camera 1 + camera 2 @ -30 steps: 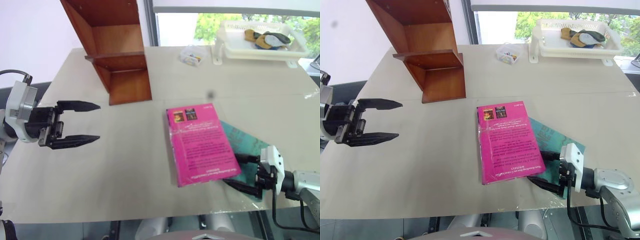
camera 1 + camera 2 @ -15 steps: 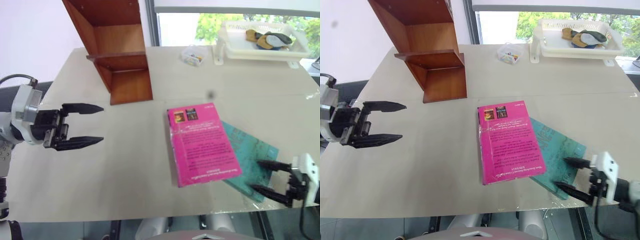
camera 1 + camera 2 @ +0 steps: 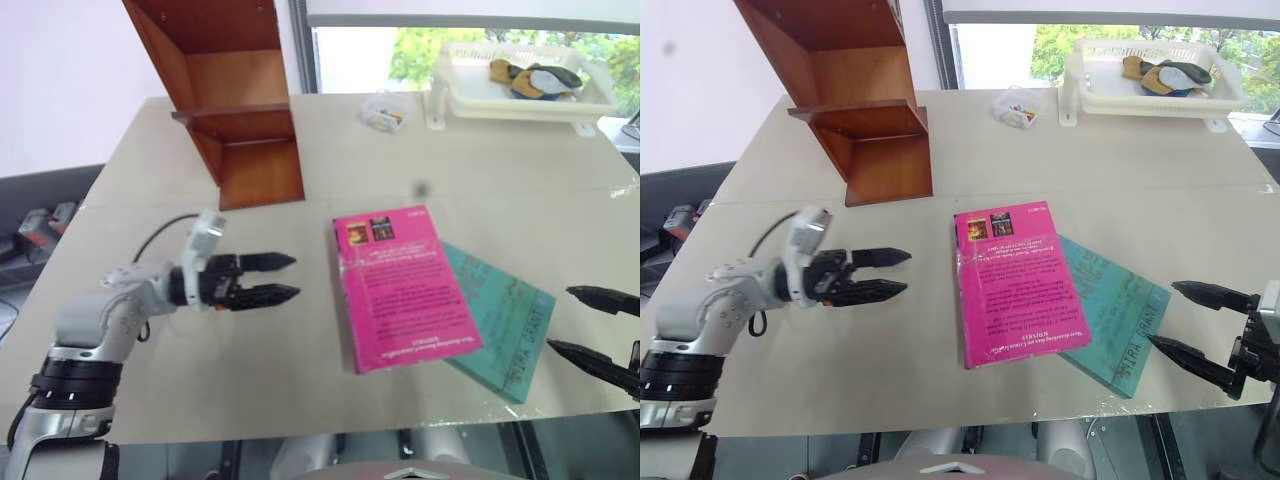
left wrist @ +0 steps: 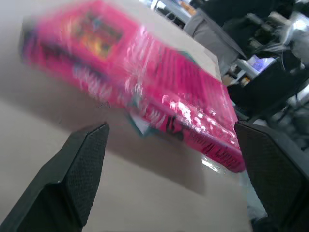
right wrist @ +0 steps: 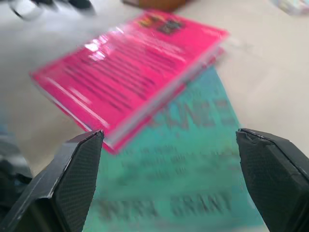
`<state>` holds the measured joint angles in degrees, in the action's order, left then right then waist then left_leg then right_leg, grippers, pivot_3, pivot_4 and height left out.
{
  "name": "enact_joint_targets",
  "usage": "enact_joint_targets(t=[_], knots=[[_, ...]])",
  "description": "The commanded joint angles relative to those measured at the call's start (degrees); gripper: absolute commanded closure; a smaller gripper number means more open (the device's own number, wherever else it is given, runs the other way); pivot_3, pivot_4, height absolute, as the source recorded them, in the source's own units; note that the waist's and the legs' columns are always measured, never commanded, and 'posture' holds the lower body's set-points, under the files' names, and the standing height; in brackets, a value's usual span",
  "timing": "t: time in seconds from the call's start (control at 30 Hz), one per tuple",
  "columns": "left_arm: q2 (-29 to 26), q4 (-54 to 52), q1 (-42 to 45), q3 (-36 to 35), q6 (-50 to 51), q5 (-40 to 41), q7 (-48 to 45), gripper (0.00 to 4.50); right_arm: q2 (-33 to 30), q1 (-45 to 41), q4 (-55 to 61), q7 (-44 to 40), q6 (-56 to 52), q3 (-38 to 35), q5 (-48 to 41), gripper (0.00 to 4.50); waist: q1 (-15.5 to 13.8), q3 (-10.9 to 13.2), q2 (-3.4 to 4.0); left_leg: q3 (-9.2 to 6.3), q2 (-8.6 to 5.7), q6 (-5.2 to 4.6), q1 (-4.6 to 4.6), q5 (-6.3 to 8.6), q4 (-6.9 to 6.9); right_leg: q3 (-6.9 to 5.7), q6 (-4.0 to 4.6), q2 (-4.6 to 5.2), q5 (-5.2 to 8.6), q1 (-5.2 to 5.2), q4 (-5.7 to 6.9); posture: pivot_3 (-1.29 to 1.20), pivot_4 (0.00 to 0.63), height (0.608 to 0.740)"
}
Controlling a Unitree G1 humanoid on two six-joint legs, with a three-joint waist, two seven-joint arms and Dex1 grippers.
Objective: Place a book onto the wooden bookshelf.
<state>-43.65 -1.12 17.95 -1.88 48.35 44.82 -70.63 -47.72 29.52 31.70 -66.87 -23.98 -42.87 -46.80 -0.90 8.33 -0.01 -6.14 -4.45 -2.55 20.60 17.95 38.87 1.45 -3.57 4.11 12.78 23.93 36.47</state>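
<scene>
On the beige table [image 3: 300, 400], the book [image 3: 403, 285] lies flat between both empty, spread claws, left gripper [image 3: 278, 277] and right gripper [image 3: 592, 329]; slide one finger beneath its edge before lifting toward the wooden bookshelf [image 3: 225, 100] beyond.

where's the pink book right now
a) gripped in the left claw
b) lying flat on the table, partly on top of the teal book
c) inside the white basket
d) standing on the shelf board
b: the pink book lies flat on the table, overlapping the teal book, with both claws open and apart from it.
</scene>
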Motion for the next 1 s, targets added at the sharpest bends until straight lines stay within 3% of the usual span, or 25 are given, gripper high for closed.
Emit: enact_joint_targets(t=[0.03,0.3,0.57,0.77,0.87,1.0], knots=[[3.4,1.8,3.5,-0.1,10.3,5.4,3.4,0.06,-0.8,-0.3,4.0,1.9,-2.2,-3.5,-3.4,0.00,0.0,0.0,-0.04,-0.03,0.00,0.00,0.02,0.00,0.04,-0.01,0.00,0.00,0.00,0.00,0.01,0.00,0.150,0.740],[16.0,12.8,9.2,-2.8,30.4,12.1,13.7,0.06,-1.4,-0.3,6.0,3.1,-4.5,-6.3,-5.3,0.00,0.2,0.0,-0.11,-0.05,-0.06,0.00,0.04,0.00,0.25,-0.16,-0.01,-0.02,0.00,0.00,0.13,0.00,0.150,0.740],[26.2,25.3,13.5,-10.3,35.0,12.4,22.7,0.06,-0.2,2.5,7.0,2.8,-4.7,-8.9,-5.3,0.00,-0.2,-0.1,-0.15,-0.07,-0.10,0.01,0.02,-0.01,0.36,-0.14,-0.01,0.02,0.01,-0.04,0.22,0.00,0.150,0.740],[29.1,27.8,15.6,-15.3,36.8,13.1,25.4,0.06,0.4,3.9,7.8,2.9,-4.6,-9.9,-5.2,0.00,-0.1,-0.1,-0.15,-0.07,-0.12,0.02,0.01,-0.01,0.36,-0.05,-0.01,0.04,0.01,-0.04,0.24,0.00,0.150,0.740],[29.3,28.3,16.1,-15.9,38.1,13.1,25.2,0.85,0.5,4.0,7.8,3.0,-4.5,-9.9,-5.1,0.00,-0.1,-0.1,-0.14,-0.07,-0.13,0.03,0.01,-0.01,0.37,-0.03,-0.01,0.05,0.01,-0.04,0.25,0.00,0.150,0.740],[29.3,27.6,16.2,-16.6,39.5,13.0,25.5,2.81,0.4,3.9,7.5,3.0,-4.3,-9.7,-4.8,0.00,-0.1,-0.1,-0.14,-0.07,-0.13,0.03,0.00,-0.01,0.36,-0.01,-0.02,0.05,0.01,-0.04,0.26,0.00,0.150,0.740]])
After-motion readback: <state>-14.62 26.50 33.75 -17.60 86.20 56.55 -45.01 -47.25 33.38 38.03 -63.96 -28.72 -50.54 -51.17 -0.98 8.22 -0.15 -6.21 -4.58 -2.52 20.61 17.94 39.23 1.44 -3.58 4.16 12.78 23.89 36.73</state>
